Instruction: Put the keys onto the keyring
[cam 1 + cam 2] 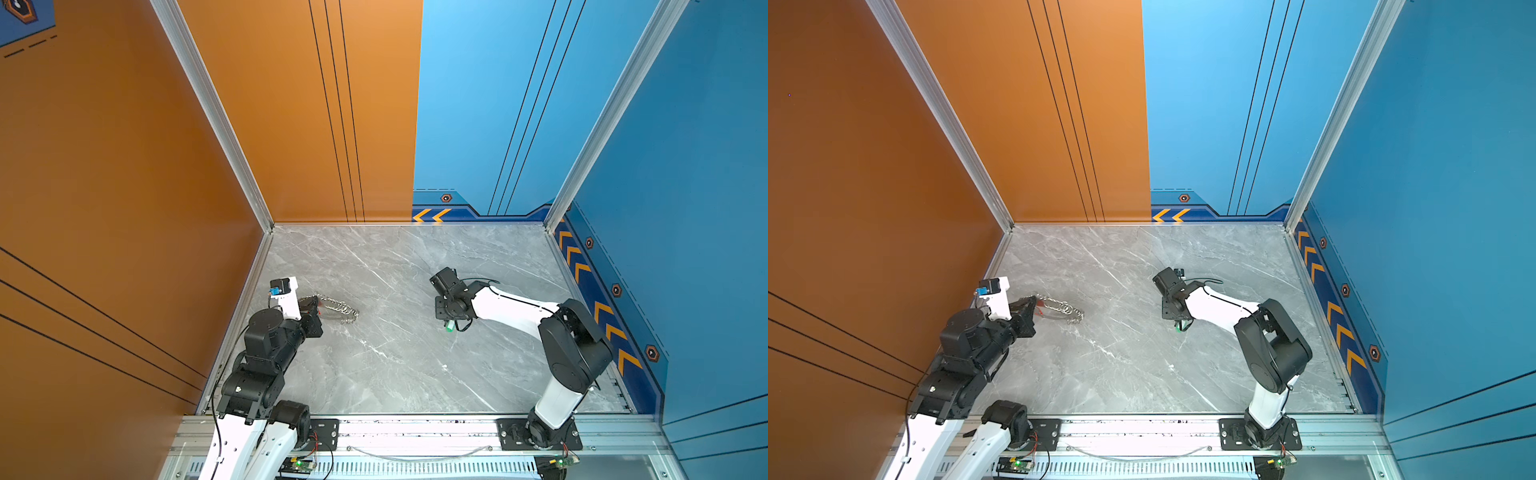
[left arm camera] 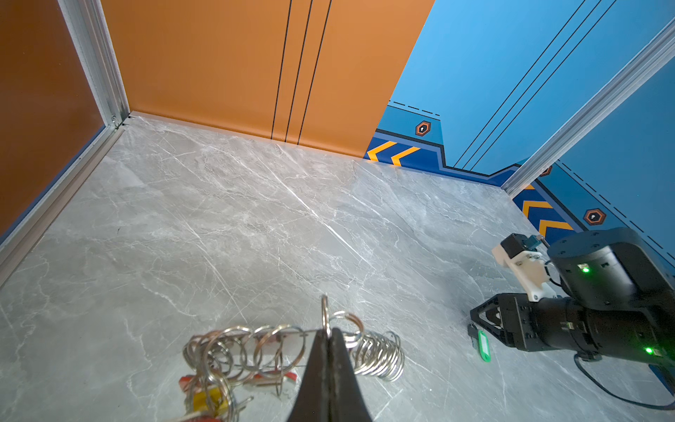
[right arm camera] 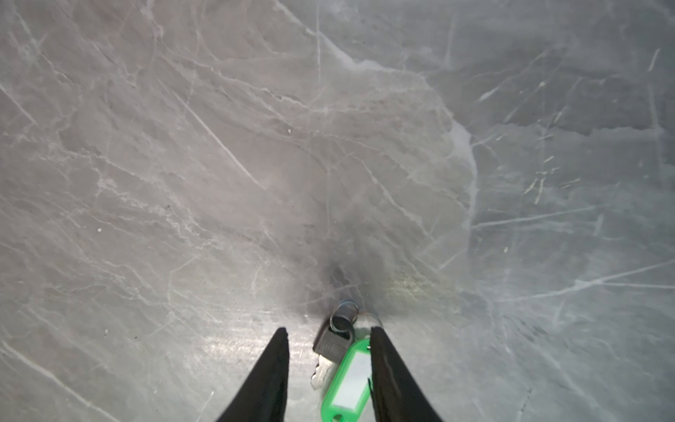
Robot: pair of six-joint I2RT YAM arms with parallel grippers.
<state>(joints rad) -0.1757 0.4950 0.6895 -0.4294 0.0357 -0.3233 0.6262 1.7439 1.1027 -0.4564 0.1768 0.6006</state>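
Note:
The keyring (image 2: 277,347) is a row of silver wire rings held up over the left of the marble table in both top views (image 1: 338,308) (image 1: 1064,309). My left gripper (image 2: 327,330) is shut on one upright ring of it. Keys with a yellow tag (image 2: 208,400) and red tags (image 2: 186,381) hang on its rings. A key with a black head and a green tag (image 3: 349,380) lies flat on the table at mid-right (image 1: 450,328) (image 1: 1178,328). My right gripper (image 3: 328,329) points down over it, open, its fingers straddling the key; the tag touches one finger.
Orange wall panels close the left and back left, blue ones the back right and right. An aluminium rail (image 1: 415,432) with both arm bases runs along the front edge. A black cable (image 2: 621,394) loops from the right wrist.

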